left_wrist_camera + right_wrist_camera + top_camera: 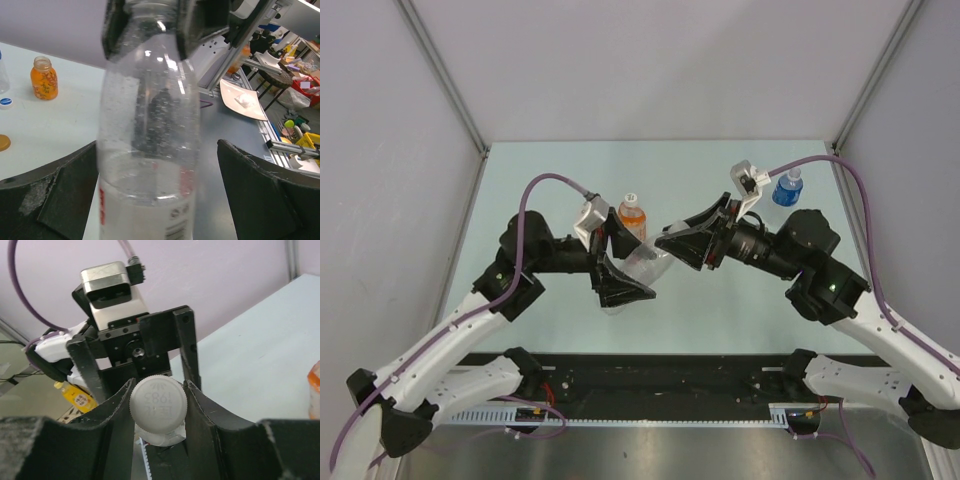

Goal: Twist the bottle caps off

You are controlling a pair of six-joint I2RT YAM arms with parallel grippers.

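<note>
A clear plastic bottle (pixel 648 264) with a white label is lifted between my two grippers. My right gripper (pixel 158 392) is shut on its white screw cap (pixel 158 402), a finger pressed on each side of the ribbed edge. My left gripper (pixel 157 145) straddles the bottle's body (pixel 150 150). Its left finger touches the bottle and a gap shows at its right finger (pixel 250 180). In the top view the right gripper (pixel 678 245) hides the cap, and the left gripper (pixel 620 280) sits at the bottle's lower part.
An orange-drink bottle (pixel 632 218) with a white cap (pixel 631 199) stands just behind the grippers. A blue-labelled bottle (pixel 787 188) stands at the far right. The left wrist view shows an uncapped orange bottle (pixel 43 77), a loose white cap (pixel 5 101) and a loose orange cap (pixel 3 142).
</note>
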